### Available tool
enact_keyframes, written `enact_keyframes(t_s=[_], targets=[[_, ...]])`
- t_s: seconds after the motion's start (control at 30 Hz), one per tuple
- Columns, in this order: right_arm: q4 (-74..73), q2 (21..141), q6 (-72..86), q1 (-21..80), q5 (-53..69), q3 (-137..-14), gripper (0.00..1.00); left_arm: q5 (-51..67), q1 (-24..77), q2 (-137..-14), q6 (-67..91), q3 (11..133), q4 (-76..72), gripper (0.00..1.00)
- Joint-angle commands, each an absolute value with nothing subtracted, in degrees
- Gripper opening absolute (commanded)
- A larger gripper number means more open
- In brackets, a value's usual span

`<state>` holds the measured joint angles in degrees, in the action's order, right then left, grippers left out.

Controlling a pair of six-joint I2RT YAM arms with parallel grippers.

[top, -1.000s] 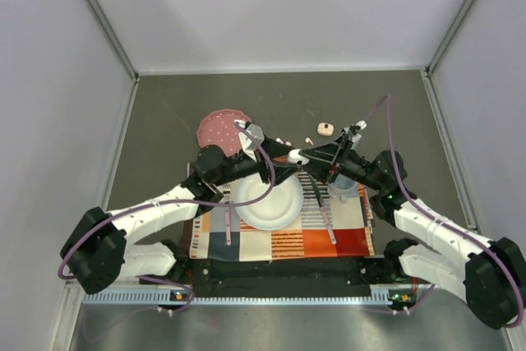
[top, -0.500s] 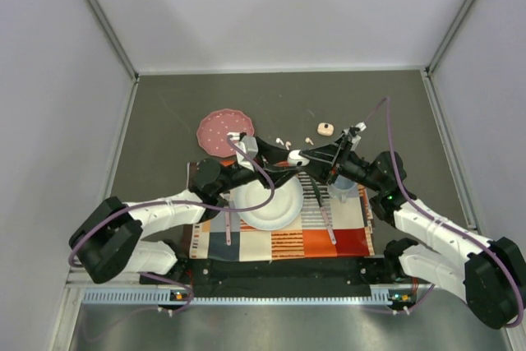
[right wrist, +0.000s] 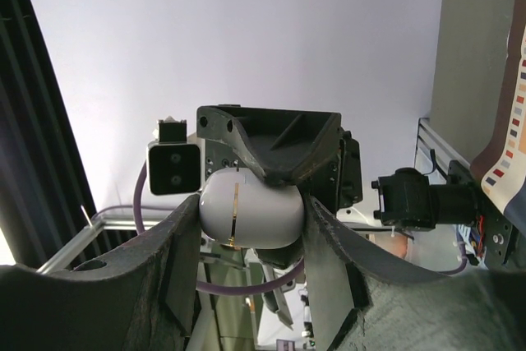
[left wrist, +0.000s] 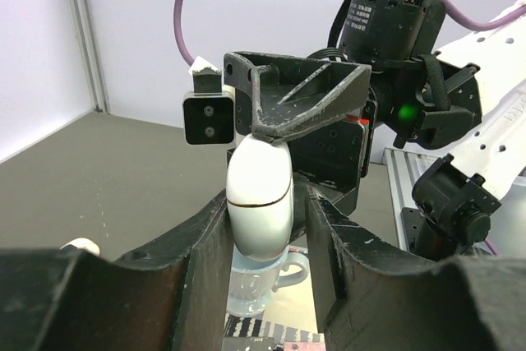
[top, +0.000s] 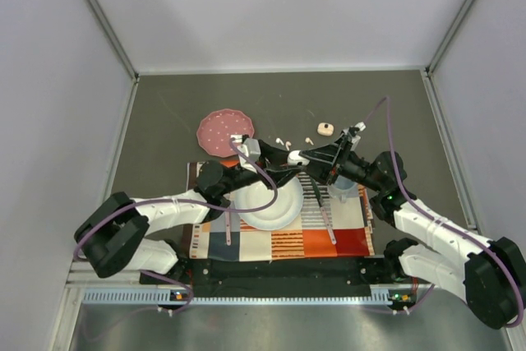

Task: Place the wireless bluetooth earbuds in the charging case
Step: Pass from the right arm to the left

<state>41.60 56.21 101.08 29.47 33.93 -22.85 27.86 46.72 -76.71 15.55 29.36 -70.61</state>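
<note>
The white charging case (top: pixel 294 156), closed and ringed by a thin gold seam, hangs in the air above the far edge of the placemat. My right gripper (top: pixel 303 156) is shut on it across its length, as the right wrist view shows (right wrist: pixel 251 210). My left gripper (top: pixel 288 159) faces it from the other side. Its jaws straddle the case (left wrist: pixel 259 195): one finger (left wrist: pixel 209 240) lies against it, and a thin gap shows at the other. Small white earbuds (top: pixel 280 140) lie on the grey table beyond the arms, another (top: pixel 308 140) to their right.
A peach-coloured pebble-like item (top: pixel 325 129) lies near the earbuds. A pink plate (top: pixel 222 130) sits at the back left. A white plate (top: pixel 267 205), a pale blue mug (top: pixel 343 186) and two thin utensils rest on the patterned placemat (top: pixel 333 240). Grey walls enclose the table.
My left arm has shifted only slightly at the case, and its jaws have narrowed around it. The right arm and the case have stayed put.
</note>
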Motion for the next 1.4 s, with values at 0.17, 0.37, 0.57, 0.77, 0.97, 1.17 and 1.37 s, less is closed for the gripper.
enact_keyframes(t_s=[0.17,0.37,0.57,0.77,0.97,1.17,1.37], targets=[[46.3,55.0,102.0,29.9,33.9,-22.9,0.05,26.7,47.5,-78.0,16.0,31.1,-75.1,0.38],[46.1,55.1,101.8,29.9,33.9,-22.8,0.05,26.3,48.1,-79.9,17.1,31.4,-78.0,0.34],[46.3,55.4,101.9,29.9,33.8,-22.5,0.05,26.4,48.3,-80.6,17.8,31.6,-79.3,0.37],[46.3,55.3,101.9,29.9,33.7,-22.1,0.05,26.1,48.3,-80.4,17.6,31.7,-79.1,0.39],[46.3,55.4,101.8,29.9,33.7,-22.2,0.05,26.4,48.3,-80.1,17.2,31.8,-77.8,0.34],[46.6,55.2,101.8,29.9,33.4,-22.1,0.08,26.1,48.4,-79.8,16.9,32.1,-76.7,0.13],[43.2,52.9,97.0,29.9,32.0,-22.1,0.65,25.4,48.3,-78.2,15.4,31.9,-73.3,0.01]])
